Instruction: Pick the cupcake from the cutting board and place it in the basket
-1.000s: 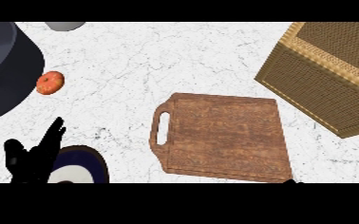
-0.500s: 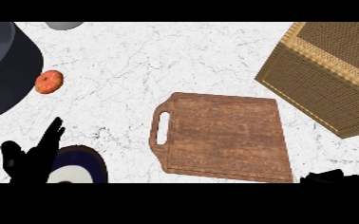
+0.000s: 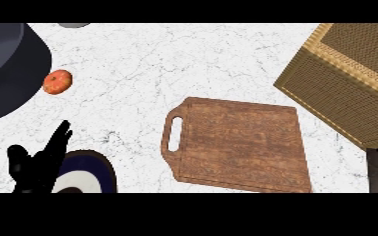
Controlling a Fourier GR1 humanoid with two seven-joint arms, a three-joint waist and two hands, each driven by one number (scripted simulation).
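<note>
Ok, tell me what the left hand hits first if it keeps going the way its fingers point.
The left hand points up and slightly right over bare white marble counter. The way looks free; the small orange round fruit lies just left of that line, though depth is unclear.

A white marble counter (image 3: pixel 184 65) with fine grey veining filled the view from above, evenly lit with no strong shadows. A large dark rounded shape (image 3: pixel 18 65) covered the upper left corner. A small grey object (image 3: pixel 74 25) showed, cut off, at the top edge.
</note>
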